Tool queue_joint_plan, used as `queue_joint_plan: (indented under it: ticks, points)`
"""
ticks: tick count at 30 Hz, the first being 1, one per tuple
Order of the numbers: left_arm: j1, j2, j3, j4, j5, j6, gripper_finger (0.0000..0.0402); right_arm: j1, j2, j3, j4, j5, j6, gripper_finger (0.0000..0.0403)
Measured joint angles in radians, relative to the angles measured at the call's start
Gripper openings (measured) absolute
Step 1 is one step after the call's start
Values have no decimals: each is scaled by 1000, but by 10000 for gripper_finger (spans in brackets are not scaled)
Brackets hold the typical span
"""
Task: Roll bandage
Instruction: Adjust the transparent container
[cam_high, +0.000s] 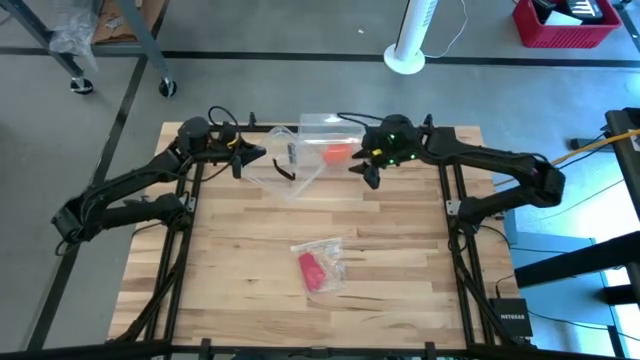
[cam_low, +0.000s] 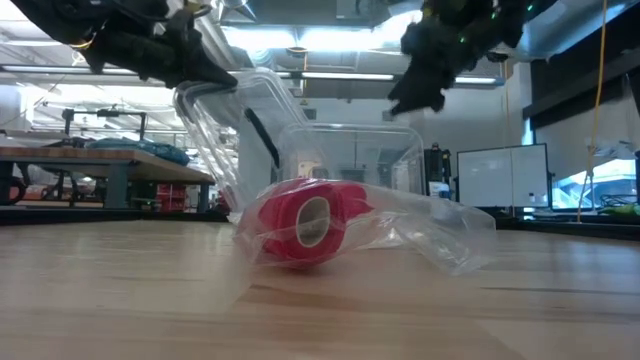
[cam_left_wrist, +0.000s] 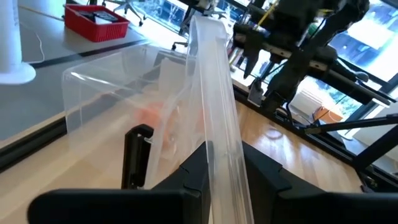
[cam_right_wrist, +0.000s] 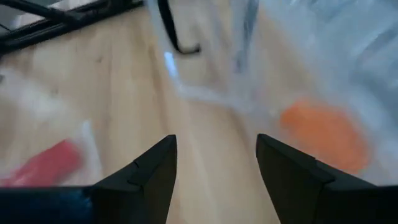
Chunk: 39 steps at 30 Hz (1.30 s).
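Pale wooden bench (cam_high: 250, 260), red bandage (cam_high: 311, 271) rolled inside crinkly clear bag (cam_high: 327, 250) near the middle, clear plastic box (cam_high: 325, 150) at far edge

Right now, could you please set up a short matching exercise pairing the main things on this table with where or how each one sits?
Things:
1. bandage
2. clear lid
3. orange-red lump
4. right gripper

States:
A. open, hovering beside the clear box
B. inside the clear box
C. rolled, in a plastic bag on the near part of the table
D. clamped in the left gripper

Pairs: 1-C, 2-D, 3-B, 4-A
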Motion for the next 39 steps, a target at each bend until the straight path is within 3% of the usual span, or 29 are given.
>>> queue_joint_plan:
  ticks: [4,8,12,15,19,23,28,29,34,39]
  points:
    - [0,-11,0,0,0,15,58,71,4,1,61,234,-194,220]
    - [0,-12,0,-1,0,27,58,114,69,0,167,361,-460,220]
    - [-1,-12,0,-3,0,27,58,133,150,0,268,581,-632,220]
    - [-1,-12,0,-4,0,27,58,126,207,0,307,737,-711,220]
    - [-1,-12,0,-6,0,31,58,114,262,0,347,849,-761,219]
    - [-1,-12,0,-6,0,33,58,116,274,0,368,851,-763,176]
    - [-1,-18,8,-3,56,18,58,116,275,0,359,854,-750,34]
    - [-2,-28,18,-4,74,8,58,116,271,0,355,866,-743,23]
    - [-1,-127,76,0,165,-22,58,115,262,35,273,811,-673,49]
    - [-1,-247,162,0,188,-19,58,107,252,186,11,682,-586,23]
